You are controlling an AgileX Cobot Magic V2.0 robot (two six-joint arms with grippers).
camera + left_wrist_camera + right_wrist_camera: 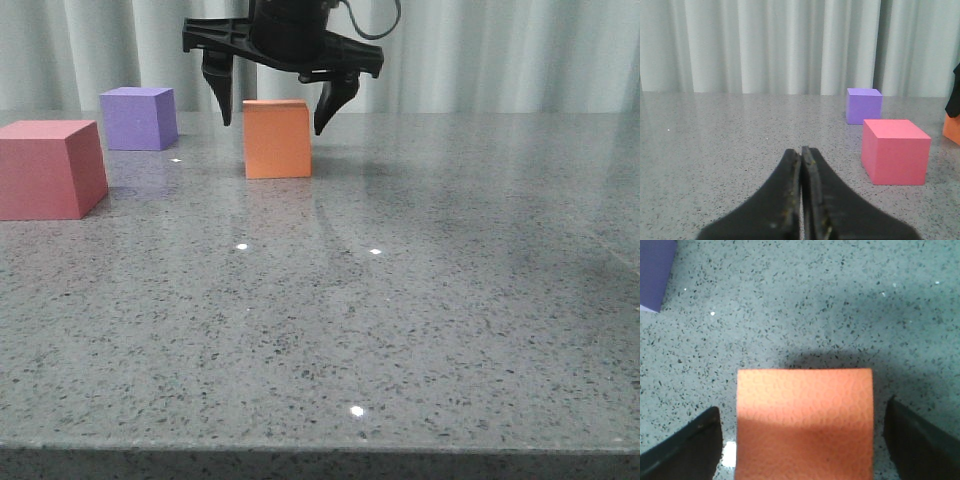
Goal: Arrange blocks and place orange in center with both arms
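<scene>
The orange cube (277, 140) stands on the grey table toward the back. My right gripper (273, 122) is open and hangs over it, one finger on each side, not touching. In the right wrist view the orange cube (805, 420) lies between the spread fingers of that gripper (802, 410) with gaps on both sides. The purple cube (140, 118) stands at the back left, and the red-pink cube (50, 168) is in front of it at the far left. My left gripper (801, 150) is shut and empty, low over the table, left of the red-pink cube (895, 157) and the purple cube (864, 105).
The speckled grey table (400, 330) stretches to the front and right. A pale curtain (500, 50) hangs behind its far edge. A corner of the purple cube (655, 270) shows in the right wrist view.
</scene>
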